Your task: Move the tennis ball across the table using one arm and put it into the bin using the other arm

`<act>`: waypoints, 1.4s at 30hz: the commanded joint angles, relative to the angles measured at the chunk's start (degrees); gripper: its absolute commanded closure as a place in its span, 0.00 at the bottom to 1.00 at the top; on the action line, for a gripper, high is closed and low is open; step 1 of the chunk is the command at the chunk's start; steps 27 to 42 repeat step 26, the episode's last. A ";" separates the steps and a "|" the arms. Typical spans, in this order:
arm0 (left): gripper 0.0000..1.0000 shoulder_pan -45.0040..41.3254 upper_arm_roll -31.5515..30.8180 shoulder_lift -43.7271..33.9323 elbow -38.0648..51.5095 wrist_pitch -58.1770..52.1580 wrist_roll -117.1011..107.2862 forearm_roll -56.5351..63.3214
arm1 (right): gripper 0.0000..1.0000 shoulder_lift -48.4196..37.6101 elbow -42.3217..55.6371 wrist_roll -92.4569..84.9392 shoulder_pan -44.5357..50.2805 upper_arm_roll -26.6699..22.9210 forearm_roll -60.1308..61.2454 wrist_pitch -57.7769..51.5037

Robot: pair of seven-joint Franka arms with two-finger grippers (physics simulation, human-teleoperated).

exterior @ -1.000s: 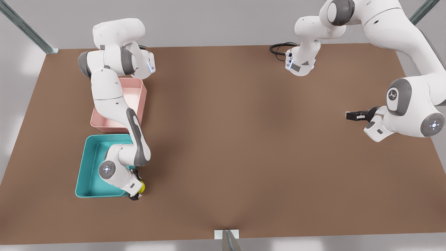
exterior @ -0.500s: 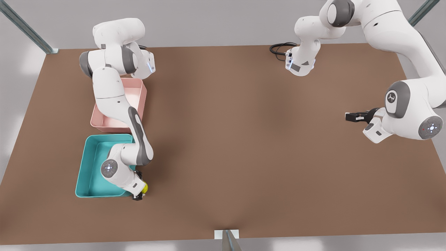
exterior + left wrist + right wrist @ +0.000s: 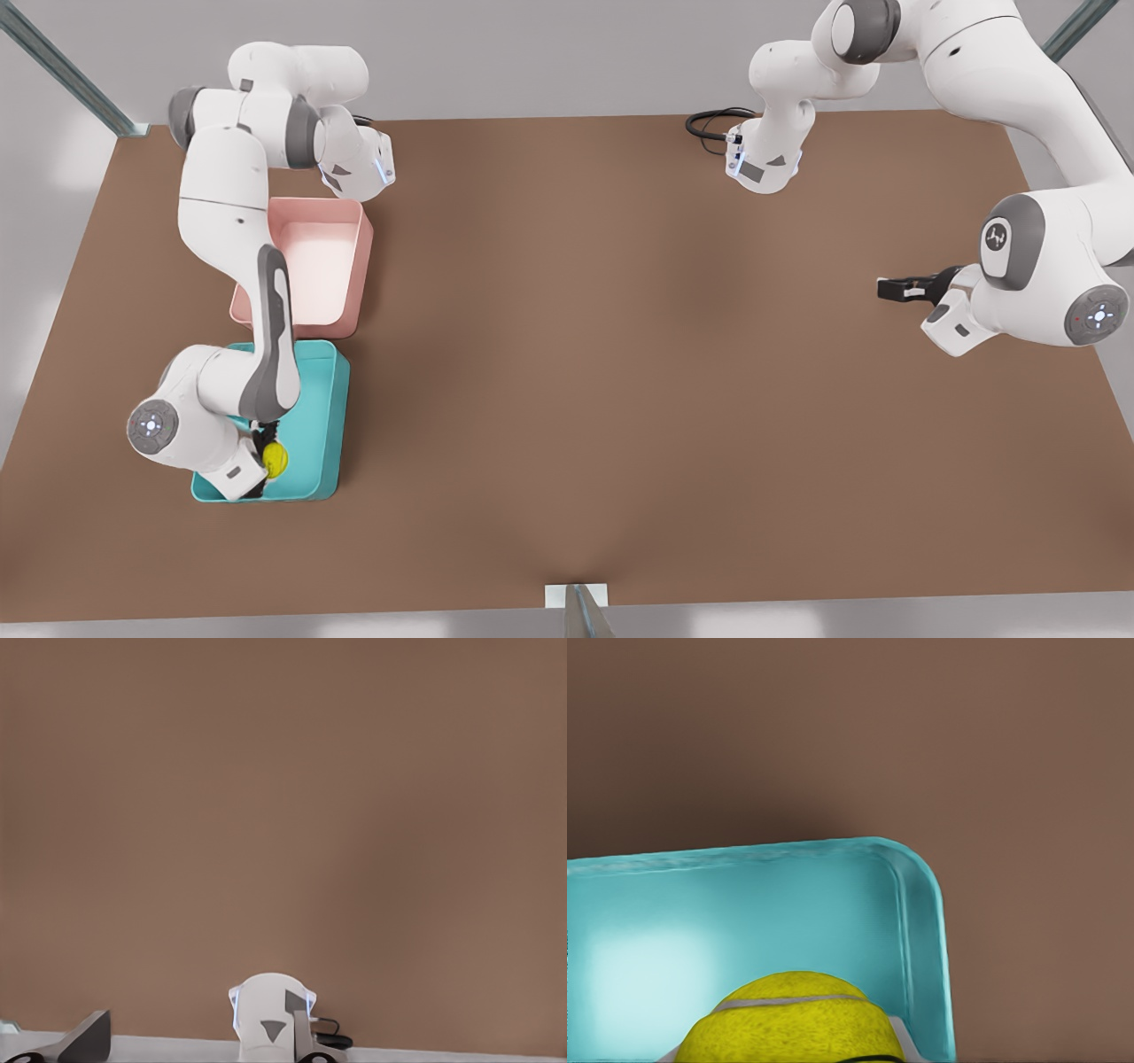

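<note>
- Tennis ball (image 3: 275,459) sits gripped in the right tool (image 3: 268,454), above the inside of the teal bin (image 3: 332,416), near the bin's corner closest to the worktop's near edge.
- Ball is round, so it has no long axis; in the right wrist view its white seam (image 3: 788,1001) curves across the top.
- Bin's long axis runs from the worktop's near edge toward the far edge, beside a pink tray (image 3: 341,266) that lies farther back.
- Left tool (image 3: 897,289) waits over the bare worktop (image 3: 602,354) near the opposite end, well apart from the bin; I cannot tell whether it is open or closed.
</note>
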 commanded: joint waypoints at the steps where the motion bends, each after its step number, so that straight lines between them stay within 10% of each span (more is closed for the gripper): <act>1: 0.00 0.01 -0.01 -0.07 0.02 -0.61 -0.37 0.05 | 0.00 0.80 0.01 4.93 -0.30 -0.39 1.37 -2.77; 6: 0.00 0.19 -0.01 0.02 0.02 -0.61 -0.37 0.05 | 0.00 0.27 0.18 10.28 -0.47 -0.22 5.16 -3.65; 12: 0.00 0.10 -2.29 -0.07 0.02 -2.71 -0.37 -0.31 | 0.00 -8.06 12.58 104.59 7.17 0.05 0.69 -32.81; 14: 0.00 0.19 -3.17 -1.13 0.02 -4.04 -0.46 -0.39 | 0.00 -29.50 -8.24 93.62 10.25 0.31 -7.58 -23.52; 19: 0.00 2.30 -3.09 -1.30 0.20 -5.80 0.16 -0.92 | 0.00 -29.96 0.00 97.66 9.20 1.44 -9.87 -38.26; 22: 0.00 2.21 -7.38 -4.73 -0.24 3.07 0.24 -0.40 | 0.00 -34.96 -2.35 98.97 -5.57 20.70 -16.55 -40.30; 42: 0.00 2.12 -7.83 -4.64 -0.77 4.40 0.07 -0.74 | 0.00 -38.75 -6.93 98.98 -5.57 20.70 -16.46 -36.78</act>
